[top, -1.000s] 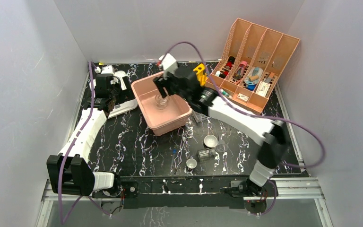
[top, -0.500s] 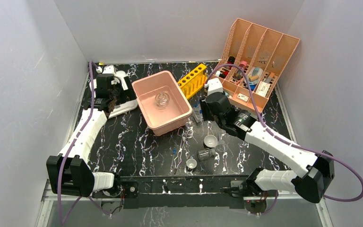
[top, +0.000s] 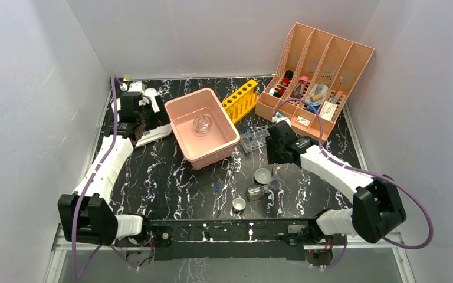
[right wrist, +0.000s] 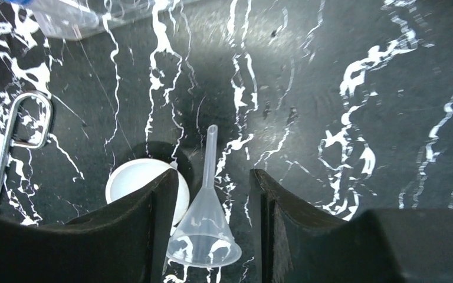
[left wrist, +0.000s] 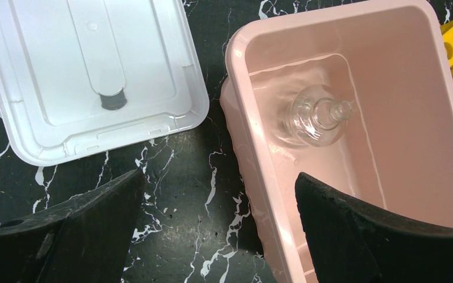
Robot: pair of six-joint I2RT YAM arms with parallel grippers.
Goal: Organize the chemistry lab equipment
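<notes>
A clear round glass flask [top: 202,124] lies in the pink tub [top: 229,124]; it also shows in the left wrist view [left wrist: 314,115]. My left gripper [top: 147,121] is open and empty over the tub's left rim [left wrist: 253,153]. My right gripper [top: 274,160] is open, and its fingers straddle a clear funnel [right wrist: 205,227] without touching it. A white dish [right wrist: 131,186] lies next to the funnel, partly behind my left finger. A beaker on its side [top: 257,192], a small dish [top: 238,204] and wire tongs [top: 227,181] lie on the table.
A white lid [left wrist: 88,76] lies left of the tub. A yellow tube rack [top: 240,100] and a clear rack [top: 253,139] stand behind my right gripper. The peach organizer [top: 330,50] stands at the back right.
My right gripper has left the spot over the flask in the tub, swung right and towards the front, and now hangs over the funnel and dish. The flask and left arm have not moved.
</notes>
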